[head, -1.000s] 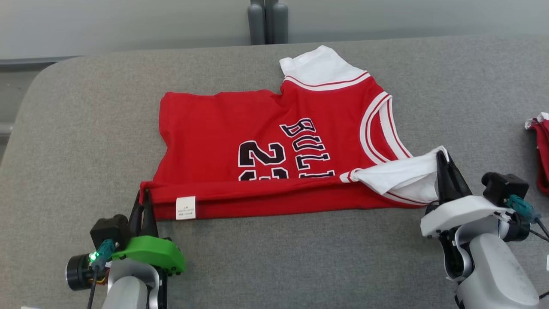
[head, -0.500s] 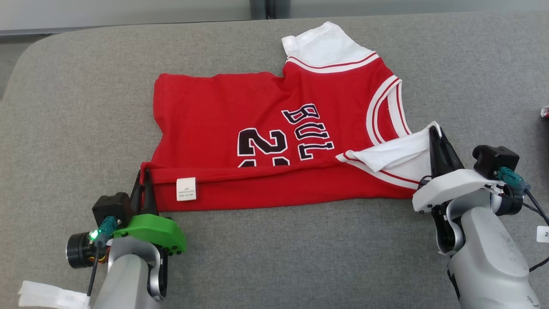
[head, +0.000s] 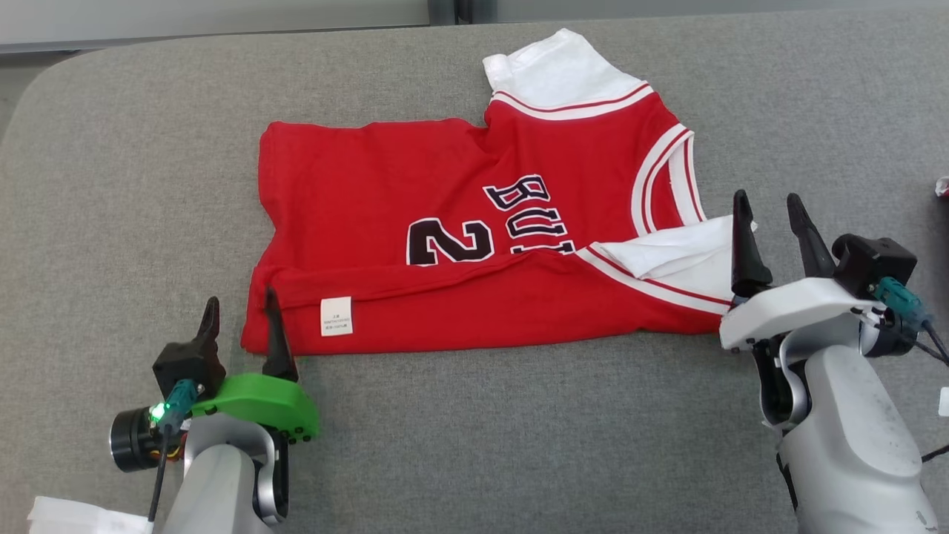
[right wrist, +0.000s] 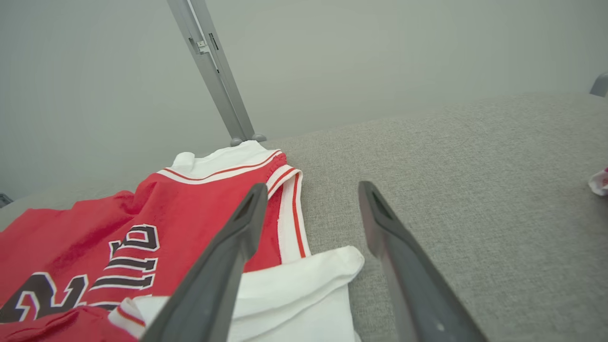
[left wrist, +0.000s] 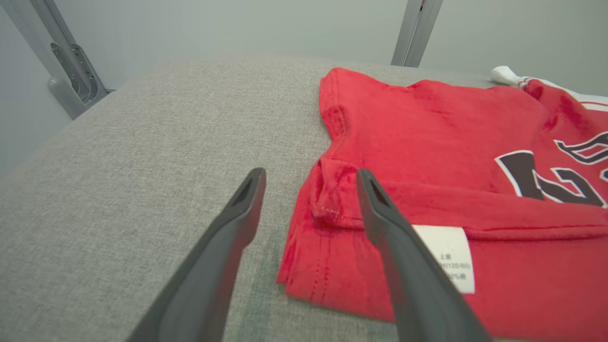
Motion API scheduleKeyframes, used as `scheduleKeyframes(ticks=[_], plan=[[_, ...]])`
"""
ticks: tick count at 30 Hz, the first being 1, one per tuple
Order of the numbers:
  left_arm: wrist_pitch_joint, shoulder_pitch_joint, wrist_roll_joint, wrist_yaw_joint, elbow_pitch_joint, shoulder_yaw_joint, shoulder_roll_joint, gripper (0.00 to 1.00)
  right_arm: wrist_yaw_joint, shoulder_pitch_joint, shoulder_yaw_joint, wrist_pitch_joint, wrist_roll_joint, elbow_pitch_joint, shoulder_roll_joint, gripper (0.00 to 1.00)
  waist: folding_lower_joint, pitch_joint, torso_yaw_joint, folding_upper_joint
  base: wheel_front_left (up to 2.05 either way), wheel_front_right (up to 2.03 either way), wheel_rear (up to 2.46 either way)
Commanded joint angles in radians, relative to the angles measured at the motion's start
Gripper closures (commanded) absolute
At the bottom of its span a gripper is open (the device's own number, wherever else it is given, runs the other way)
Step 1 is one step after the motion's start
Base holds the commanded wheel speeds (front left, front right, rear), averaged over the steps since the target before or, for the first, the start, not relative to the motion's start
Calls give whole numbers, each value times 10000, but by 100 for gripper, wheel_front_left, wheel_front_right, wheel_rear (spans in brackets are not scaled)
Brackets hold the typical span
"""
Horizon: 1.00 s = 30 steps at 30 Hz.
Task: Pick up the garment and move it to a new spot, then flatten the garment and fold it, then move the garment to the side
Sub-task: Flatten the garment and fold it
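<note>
Red jersey (head: 371,193) near edge folded over; left gripper (head: 242,297), right gripper (head: 767,196) open, empty. More folds, side move pending.

A red jersey (head: 474,222) lies on the grey table (head: 519,445), its near edge folded up over the front and showing a white label (head: 336,317). The left gripper (head: 242,298) stands with fingers apart at the jersey's near left corner. The right gripper (head: 766,196), fingers also spread, is at the white sleeve (head: 682,256).
</note>
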Motion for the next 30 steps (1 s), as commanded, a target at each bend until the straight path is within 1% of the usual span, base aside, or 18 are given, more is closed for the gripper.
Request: scheduleKeyframes(ticks=[1,3,6,13,15,19,23,24,25,26,27,28,30], plan=[[9,231,-80,55,-41,-17,67,0,-16,326,29,-27,-40,-83,-10,0,0,-7,-9,0,0,0,0],[9,370,-156,83,-74,-55,67,0,-16,551,75,-27,56,-209,-4,0,0,-6,-29,0,0,0,0],[9,550,-190,2,-64,-242,64,0,-16,965,155,-27,130,-333,8,0,0,-7,-50,0,0,0,0],[9,609,-372,188,348,-249,68,0,-16,1646,486,-27,106,-172,14,0,0,66,-183,0,0,0,0],[9,505,-361,235,443,-226,64,0,-16,1722,740,-27,-36,-28,18,0,0,102,-218,0,0,0,0],[9,375,-378,259,829,-261,67,0,-16,1742,882,-29,-291,342,3,0,0,133,-255,0,0,0,0],[18,384,-530,78,1130,-390,61,0,-18,1606,822,-18,-505,902,5,0,0,157,-243,0,0,0,0],[21,400,-556,51,1201,-411,59,24,-18,1573,815,-3,-553,1044,9,0,0,160,-234,0,0,0,0],[26,410,-605,17,1269,-440,59,53,-18,1545,815,-1,-585,1206,9,0,0,161,-222,0,0,0,0],[26,419,-578,5,1332,-486,55,89,-18,1519,808,0,-605,1306,9,41,0,164,-212,0,0,0,0],[27,418,-566,-11,1366,-506,53,100,-18,1501,803,8,-620,1390,11,75,0,167,-201,0,0,0,0],[27,414,-562,-37,1394,-526,53,100,-18,1488,796,8,-613,1451,13,100,0,168,-192,0,0,0,0],[27,399,-522,-98,1400,-538,56,100,-19,1437,782,10,-541,1558,14,100,0,168,-180,0,0,0,0]])
